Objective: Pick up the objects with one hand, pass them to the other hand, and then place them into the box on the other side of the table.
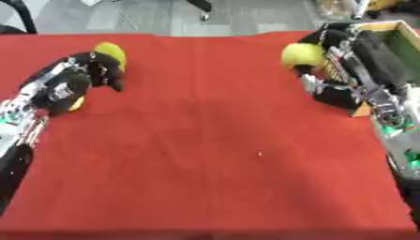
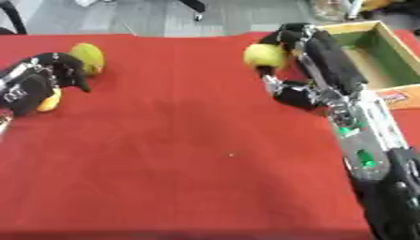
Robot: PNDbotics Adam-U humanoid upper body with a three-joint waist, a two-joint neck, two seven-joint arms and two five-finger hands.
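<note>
Beside the box (image 2: 371, 51), right hand (image 2: 299, 61) curls around a yellow fruit (image 2: 264, 55); releasing early would drop it short. Left hand (image 2: 37, 82) curls over another yellow fruit (image 2: 86, 57).

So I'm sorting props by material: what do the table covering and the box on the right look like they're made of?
The table covering looks like red cloth, matte and slightly fuzzy, with soft creases and no shine. The box appears to be wood or thick board: pale tan walls with a flat green lining inside, though the blur leaves that open.
</note>
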